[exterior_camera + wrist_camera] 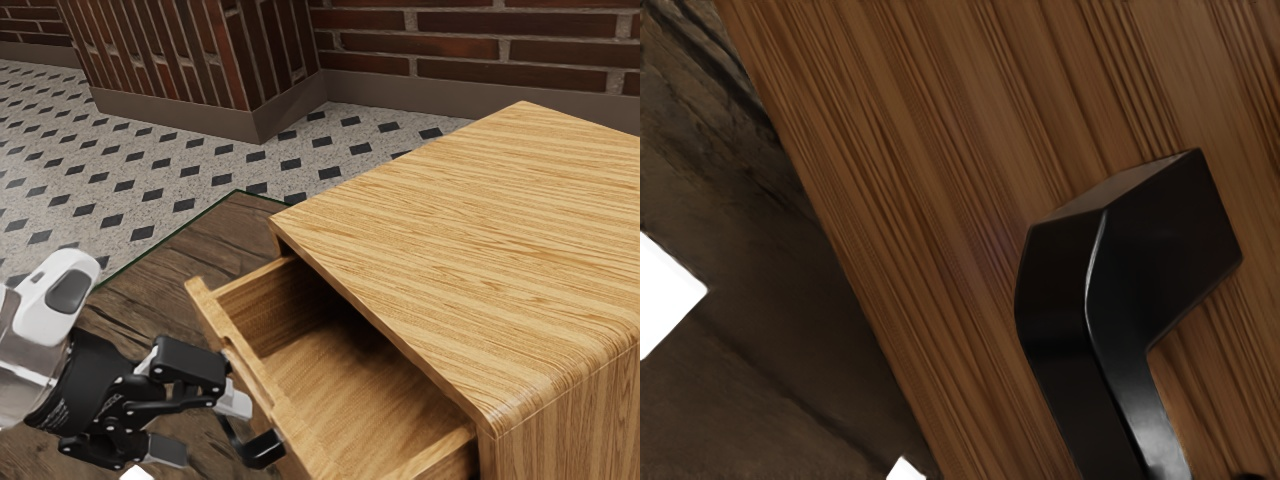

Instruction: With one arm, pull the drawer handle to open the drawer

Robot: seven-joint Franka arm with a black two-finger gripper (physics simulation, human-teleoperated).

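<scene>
A light wooden cabinet [480, 250] stands at the exterior view's right. Its drawer [330, 385] is pulled partly out toward the arm, and its inside looks bare. A black bar handle [258, 447] sticks out of the drawer front [940, 200]. My black gripper [208, 428] sits low at the exterior view's left, right at that handle. Its two grey-tipped fingers [228, 400] stand apart, and I see them on no two sides of the bar. In the wrist view the handle [1110, 330] is very close, off to one side of my hand.
The cabinet rests on a dark wooden tabletop [180, 270]. Behind it lie a tiled floor [120, 150] and a brick wall [480, 40]. My white arm link [50, 300] comes in at the exterior view's lower left.
</scene>
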